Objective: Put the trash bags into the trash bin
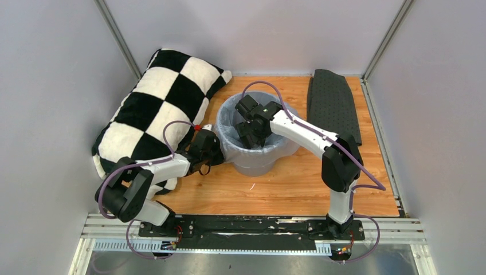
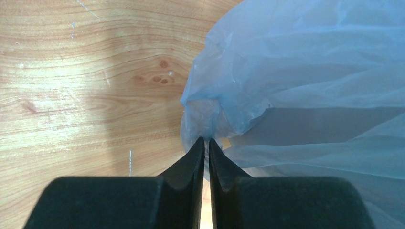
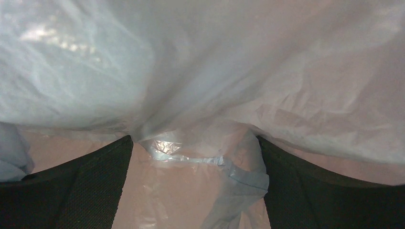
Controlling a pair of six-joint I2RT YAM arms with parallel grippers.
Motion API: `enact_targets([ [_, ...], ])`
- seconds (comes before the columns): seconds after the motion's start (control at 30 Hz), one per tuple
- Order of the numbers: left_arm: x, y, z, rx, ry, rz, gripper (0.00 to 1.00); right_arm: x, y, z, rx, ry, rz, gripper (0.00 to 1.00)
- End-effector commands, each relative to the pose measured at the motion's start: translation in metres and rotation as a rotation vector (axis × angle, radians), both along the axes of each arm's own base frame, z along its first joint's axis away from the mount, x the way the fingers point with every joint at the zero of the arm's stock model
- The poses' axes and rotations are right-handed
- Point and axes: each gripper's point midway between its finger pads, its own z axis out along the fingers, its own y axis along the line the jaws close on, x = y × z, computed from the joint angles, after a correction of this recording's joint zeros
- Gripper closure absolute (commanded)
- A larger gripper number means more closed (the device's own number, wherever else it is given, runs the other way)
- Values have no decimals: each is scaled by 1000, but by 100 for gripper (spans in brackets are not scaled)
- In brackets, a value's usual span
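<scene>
Left wrist | left end effector [image 2: 207,141] together, apparently pinching trash bag [image 2: 296,62] | right end effector [image 3: 196,142] apart inside trash bin [image 1: 258,165] | we risk film slipping from tip-only pinch.

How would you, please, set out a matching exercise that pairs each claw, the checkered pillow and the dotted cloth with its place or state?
Column one:
1. left claw
2. right claw
3. checkered pillow
4. dotted cloth

Column two:
A. along the far right of the table
B. open, down inside the trash bin
C. pinched shut on the trash bag edge
D. at the far left of the table

Pairs: 1-C, 2-B, 3-D, 4-A
</scene>
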Motion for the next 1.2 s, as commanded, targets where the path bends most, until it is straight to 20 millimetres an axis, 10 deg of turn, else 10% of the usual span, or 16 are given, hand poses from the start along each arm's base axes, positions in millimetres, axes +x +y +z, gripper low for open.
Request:
enact_targets([
  [0.0, 2, 1, -3, 11, -7, -14, 90, 0, -13, -24, -40, 50, -11, 3],
  [1.17, 0, 41, 52, 45, -113, 152, 74, 0, -9, -38, -38, 67, 10, 4],
])
